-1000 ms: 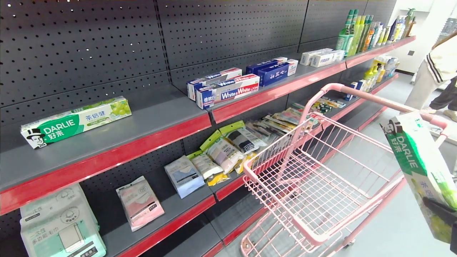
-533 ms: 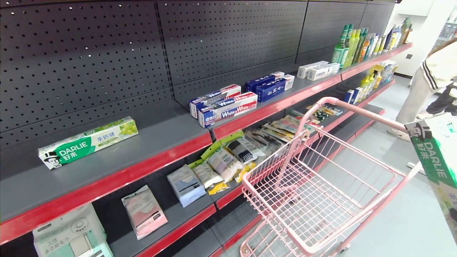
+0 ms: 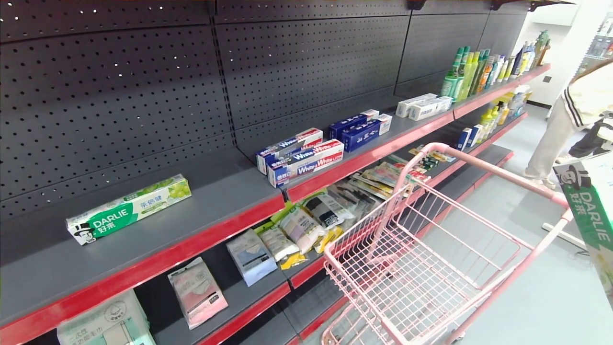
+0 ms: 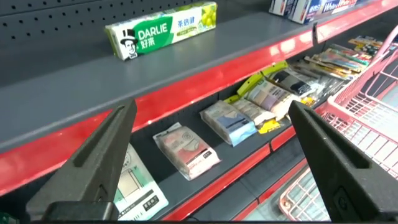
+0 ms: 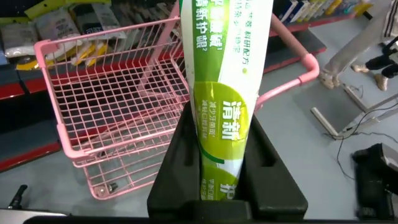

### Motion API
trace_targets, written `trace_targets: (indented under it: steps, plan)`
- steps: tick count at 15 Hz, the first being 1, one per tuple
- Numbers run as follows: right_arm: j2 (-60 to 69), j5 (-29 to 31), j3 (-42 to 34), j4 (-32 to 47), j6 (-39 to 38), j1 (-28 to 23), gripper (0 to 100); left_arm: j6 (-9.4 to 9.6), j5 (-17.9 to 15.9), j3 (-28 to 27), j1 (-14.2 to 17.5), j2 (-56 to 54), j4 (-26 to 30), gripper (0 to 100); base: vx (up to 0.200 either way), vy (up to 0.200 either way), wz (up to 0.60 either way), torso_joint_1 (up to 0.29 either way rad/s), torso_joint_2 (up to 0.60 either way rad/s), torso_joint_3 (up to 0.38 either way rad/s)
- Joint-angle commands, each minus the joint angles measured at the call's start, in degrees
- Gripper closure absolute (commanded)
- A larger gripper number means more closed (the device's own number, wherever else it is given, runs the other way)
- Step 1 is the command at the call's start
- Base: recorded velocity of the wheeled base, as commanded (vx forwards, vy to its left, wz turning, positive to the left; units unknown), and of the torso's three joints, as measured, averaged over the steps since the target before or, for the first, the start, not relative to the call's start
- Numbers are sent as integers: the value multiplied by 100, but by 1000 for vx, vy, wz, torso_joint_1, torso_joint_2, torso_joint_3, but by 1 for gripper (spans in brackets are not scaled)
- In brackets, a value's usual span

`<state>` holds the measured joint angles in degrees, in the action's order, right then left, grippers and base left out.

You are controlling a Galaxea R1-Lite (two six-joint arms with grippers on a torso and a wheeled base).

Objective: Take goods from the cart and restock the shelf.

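Right jaws are gripping a green toothpaste box (image 3: 591, 211) right of the pink cart (image 3: 498, 173).
Left jaws are hanging released, facing the shelf (image 3: 215, 196) carrying a matching box (image 3: 128, 210).

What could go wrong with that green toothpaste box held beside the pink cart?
The right end effector grips the green toothpaste box near one end, so the long free part might tilt or slip. The pink cart stands between that box and the shelf; the box could clip it. Setting it down might nudge the matching box already there.
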<state>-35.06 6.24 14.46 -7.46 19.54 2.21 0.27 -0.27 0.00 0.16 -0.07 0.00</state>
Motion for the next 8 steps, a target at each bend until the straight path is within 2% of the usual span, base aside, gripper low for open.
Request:
trace_targets:
  steps: [1, 8]
  plan:
    - [17, 0, 4, 8, 41, -62, 100, 0, 0, 0, 2, 7, 0, 0, 0, 0, 0, 163, -369, -198]
    - [-18, 0, 4, 8, 50, -115, 100, 0, -8, 0, 2, 7, 0, 0, 0, 0, 0, 170, -355, -187]
